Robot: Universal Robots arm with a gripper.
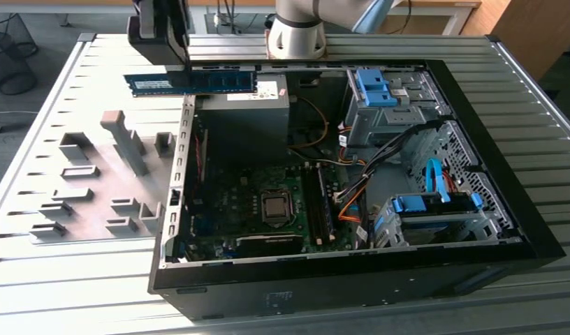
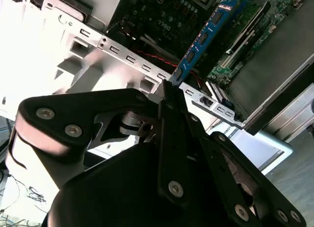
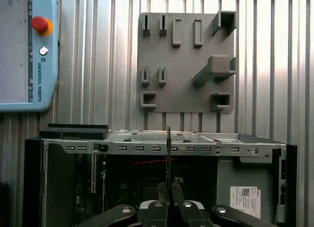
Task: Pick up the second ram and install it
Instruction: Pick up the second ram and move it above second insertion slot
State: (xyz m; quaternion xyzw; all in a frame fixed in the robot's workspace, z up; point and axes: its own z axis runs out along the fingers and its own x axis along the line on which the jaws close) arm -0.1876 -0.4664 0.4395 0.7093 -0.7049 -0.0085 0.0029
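1 second ram (image 1: 192,82), blue, level, clamped near its middle in the jaws; held above the 11 o'clock corner of the open computer case (image 1: 360,279) in the exterior view. Gray fixture plate (image 1: 89,174) at its 9 o'clock.

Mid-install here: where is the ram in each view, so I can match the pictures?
Exterior view: the ram hangs level in the air, at the far end of the slotted rail, towards the exterior view's left.
Second wrist view: the ram slants away from the end effector, which pinches it near its middle.
First wrist view: the ram is edge-on, a thin dark line crossing the rail.
Shared landmark: the slotted rail.
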